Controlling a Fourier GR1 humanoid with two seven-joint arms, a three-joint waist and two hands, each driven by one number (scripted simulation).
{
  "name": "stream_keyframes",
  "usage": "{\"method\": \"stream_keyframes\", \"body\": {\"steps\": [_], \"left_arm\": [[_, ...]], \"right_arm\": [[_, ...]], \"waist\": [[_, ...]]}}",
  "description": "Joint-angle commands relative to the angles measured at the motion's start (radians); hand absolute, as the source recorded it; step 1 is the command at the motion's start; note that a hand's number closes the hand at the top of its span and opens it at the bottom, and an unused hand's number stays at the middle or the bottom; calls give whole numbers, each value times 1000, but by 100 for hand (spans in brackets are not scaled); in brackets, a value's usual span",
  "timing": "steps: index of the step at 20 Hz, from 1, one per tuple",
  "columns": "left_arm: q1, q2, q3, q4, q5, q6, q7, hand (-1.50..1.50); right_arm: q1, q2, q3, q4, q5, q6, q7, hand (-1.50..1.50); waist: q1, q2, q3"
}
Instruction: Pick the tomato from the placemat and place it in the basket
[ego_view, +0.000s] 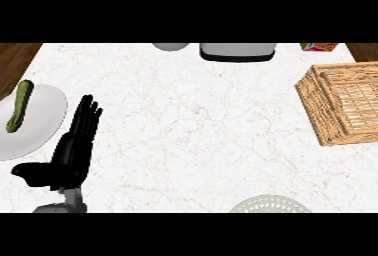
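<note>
The wicker basket (345, 102) lies at the counter's right edge and nothing shows inside it. At the bottom edge, right of centre, only the top of a round pale woven placemat (269, 204) shows. No tomato is visible anywhere in the view. My left hand (72, 145) rests open at the lower left, fingers straight and pointing away from me, thumb out to the left, holding nothing. It is far from both the basket and the placemat. My right hand does not show.
A white plate (40, 125) with a long green vegetable (20, 106) on it sits at the left edge, just beside my left hand. At the back stand a white and black appliance (236, 51), a grey round object (171, 46) and a colourful box (319, 46).
</note>
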Motion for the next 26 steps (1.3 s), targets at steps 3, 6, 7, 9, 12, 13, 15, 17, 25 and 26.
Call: {"method": "stream_keyframes", "body": {"steps": [3,6,7,9,12,13,15,17,25,26], "left_arm": [[-12,-24,-40,-48,-40,37,59,0],[22,8,-7,-64,11,-15,62,0],[-8,-33,-34,-24,-41,43,46,0],[35,14,17,-56,36,-30,31,0],[-7,13,7,-52,-5,-1,56,0],[-17,-15,3,32,-16,5,-36,0],[-28,-24,-22,-45,-31,32,65,0],[-44,-35,-30,-25,-59,59,68,0],[3,-16,6,-10,-8,7,-8,0],[-61,-31,2,16,-8,23,30,0]], "right_arm": [[-37,44,-58,50,-77,-23,-83,-150],[-21,46,-79,-41,-124,-30,-44,-150],[-60,-66,-118,42,-133,11,-97,-150],[-55,-70,-147,23,-174,23,-86,-150],[-23,-125,-158,20,-186,28,-58,-150],[-64,-128,-152,92,-167,-7,-66,-150],[-55,-151,-186,117,-190,-29,-61,-150],[-25,-212,-236,112,-245,40,-38,-150],[28,-360,-315,251,-332,255,-113,-150],[27,-381,-317,250,-334,280,-133,-150]], "waist": [[3,3,8],[-7,-2,6],[0,3,7],[-1,2,7],[-3,2,7],[4,6,7],[5,6,8],[-6,4,8],[4,7,10],[1,9,11]]}}
